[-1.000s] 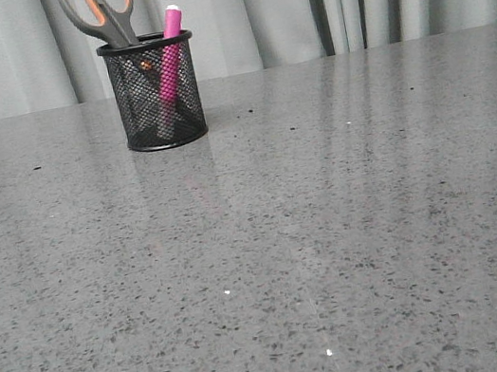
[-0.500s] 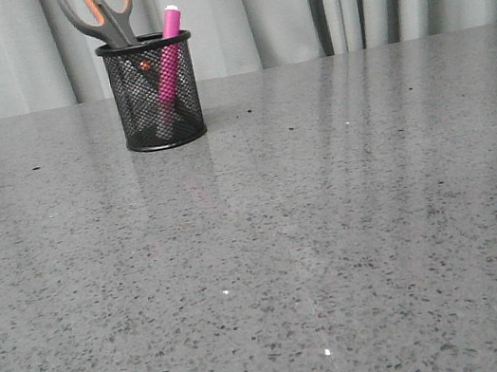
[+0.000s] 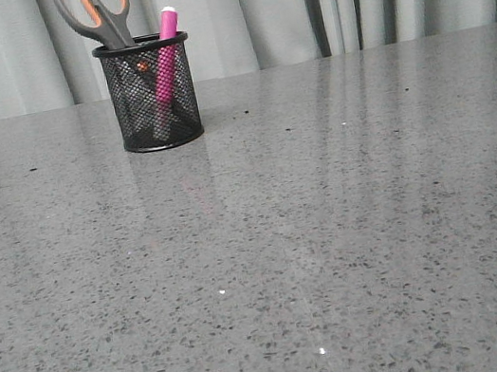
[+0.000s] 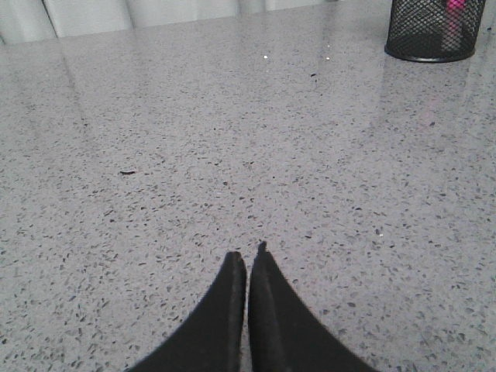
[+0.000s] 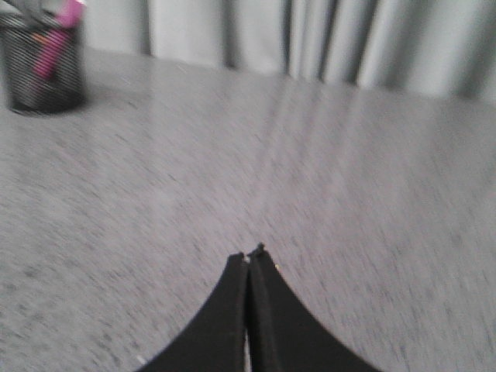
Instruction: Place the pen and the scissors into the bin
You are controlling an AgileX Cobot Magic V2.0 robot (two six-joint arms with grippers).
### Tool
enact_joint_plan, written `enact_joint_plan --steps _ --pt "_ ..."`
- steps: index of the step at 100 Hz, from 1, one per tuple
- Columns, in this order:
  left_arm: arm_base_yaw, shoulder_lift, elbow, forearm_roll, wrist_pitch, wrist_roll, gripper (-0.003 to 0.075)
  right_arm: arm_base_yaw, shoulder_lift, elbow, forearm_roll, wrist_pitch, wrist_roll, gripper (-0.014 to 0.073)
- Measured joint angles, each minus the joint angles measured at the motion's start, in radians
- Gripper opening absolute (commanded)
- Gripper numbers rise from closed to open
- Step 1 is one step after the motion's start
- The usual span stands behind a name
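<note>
Standing in mesh bin (image 3: 148,93): pen (image 3: 164,58), scissors (image 3: 96,12); both hands (image 4: 247,260) (image 5: 248,254) closed, empty.

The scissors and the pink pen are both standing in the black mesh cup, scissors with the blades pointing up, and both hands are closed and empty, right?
Not quite. The scissors stand handles up, blades down inside the mesh cup, as the front view shows. The rest holds: the pink pen is in the cup too, and the left hand and right hand are closed and empty.
</note>
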Motion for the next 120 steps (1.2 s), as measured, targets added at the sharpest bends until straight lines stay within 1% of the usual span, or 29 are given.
enact_joint_plan --steps 9,19,23,41,120 --pt "0.0 0.0 0.0 0.0 0.0 0.0 -0.0019 -0.06 -0.01 0.05 0.031 0.0 -0.008 -0.0069" --pt "0.0 0.0 0.0 0.0 0.0 0.0 -0.0019 -0.088 -0.047 0.105 0.041 -0.009 -0.014 -0.0069" --pt "0.0 0.0 0.0 0.0 0.0 0.0 -0.0019 -0.092 -0.069 0.106 0.041 0.008 -0.014 -0.0069" --pt "0.0 0.0 0.0 0.0 0.002 0.0 -0.0019 -0.095 -0.113 0.106 0.045 0.079 -0.014 -0.0069" --pt "0.0 0.0 0.0 0.0 0.002 0.0 -0.0019 -0.096 -0.115 0.104 0.045 0.081 -0.015 -0.0069"
